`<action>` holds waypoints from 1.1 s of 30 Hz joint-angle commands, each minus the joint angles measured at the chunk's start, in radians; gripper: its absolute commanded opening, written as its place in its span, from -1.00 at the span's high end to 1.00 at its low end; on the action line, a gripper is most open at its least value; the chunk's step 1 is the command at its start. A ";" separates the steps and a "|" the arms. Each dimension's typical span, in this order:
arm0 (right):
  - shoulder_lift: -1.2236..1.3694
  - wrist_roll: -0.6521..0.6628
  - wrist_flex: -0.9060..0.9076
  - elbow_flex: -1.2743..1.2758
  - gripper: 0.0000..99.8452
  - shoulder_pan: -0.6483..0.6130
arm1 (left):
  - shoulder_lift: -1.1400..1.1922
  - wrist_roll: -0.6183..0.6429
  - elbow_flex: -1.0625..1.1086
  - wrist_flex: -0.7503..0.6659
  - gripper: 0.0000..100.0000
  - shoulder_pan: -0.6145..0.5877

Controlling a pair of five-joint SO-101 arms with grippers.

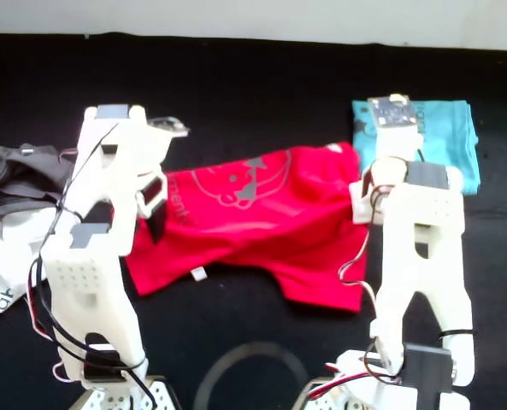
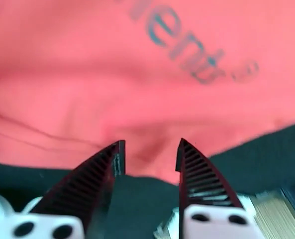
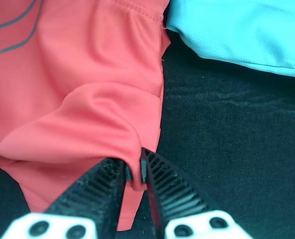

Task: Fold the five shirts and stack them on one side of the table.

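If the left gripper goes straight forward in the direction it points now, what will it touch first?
Most likely the red shirt: the left gripper is open with its fingertips right at the shirt's edge, above the black table. How much gap remains is unclear.

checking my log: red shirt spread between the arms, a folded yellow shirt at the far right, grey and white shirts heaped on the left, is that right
Not quite. The folded shirt at the far right is light blue, not yellow, as the high view shows. The red shirt, grey shirt and white shirt are as you say.
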 commanded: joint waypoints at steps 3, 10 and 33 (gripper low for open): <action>-0.041 -0.006 -0.039 -0.007 0.99 -0.048 | -0.124 -0.020 0.056 0.068 0.64 0.038; -0.041 -0.012 -0.058 -0.007 0.99 -0.084 | -0.441 -0.083 0.487 -0.054 0.64 0.056; -0.041 -0.006 -0.056 -0.005 0.99 -0.085 | -0.516 0.080 0.935 -0.563 0.64 0.002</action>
